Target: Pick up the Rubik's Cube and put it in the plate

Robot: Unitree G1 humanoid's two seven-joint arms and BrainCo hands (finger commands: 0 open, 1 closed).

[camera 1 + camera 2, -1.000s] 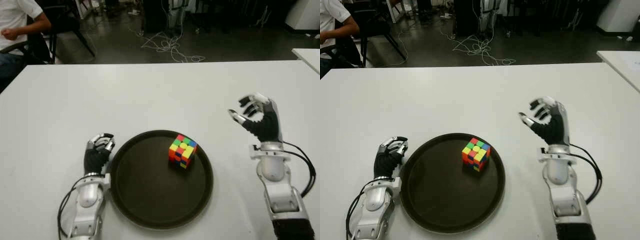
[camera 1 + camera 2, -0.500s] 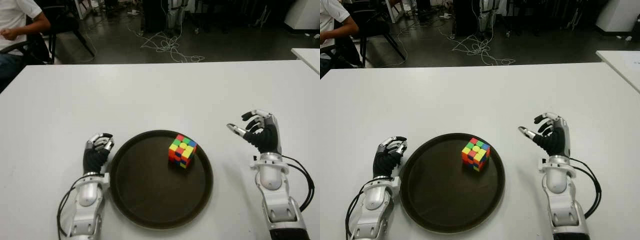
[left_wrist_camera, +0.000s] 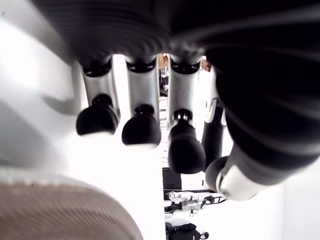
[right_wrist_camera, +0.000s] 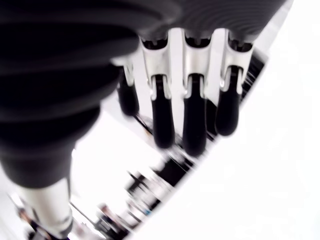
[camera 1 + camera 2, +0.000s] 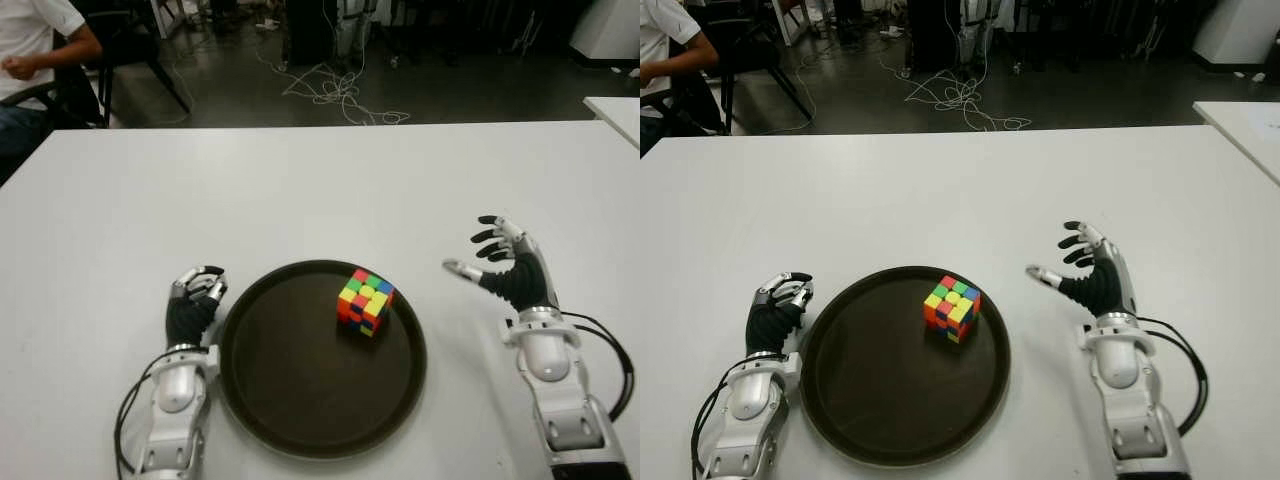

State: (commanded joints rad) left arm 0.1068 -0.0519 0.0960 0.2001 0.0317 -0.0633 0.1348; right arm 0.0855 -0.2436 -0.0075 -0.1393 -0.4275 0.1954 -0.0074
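Observation:
The Rubik's Cube point(image 5: 365, 301) sits inside the round dark plate point(image 5: 290, 390), toward its far right part. No hand touches it. To the right of the plate is my right hand point(image 5: 497, 257), fingers spread and holding nothing; its wrist view shows straight fingers point(image 4: 194, 120) over white table. My left hand point(image 5: 196, 291) shows just left of the plate's rim, its fingers curled with nothing in them, as the left wrist view's bent fingertips point(image 3: 141, 131) confirm.
The white table point(image 5: 300, 190) stretches far ahead of the plate. A second white table corner point(image 5: 615, 112) is at the far right. A seated person point(image 5: 35, 50) and a chair are at the far left, and cables point(image 5: 335, 90) lie on the dark floor beyond.
My right hand has dropped lower, and its fingers have spread from curled to open. The cube, plate and left hand have not moved.

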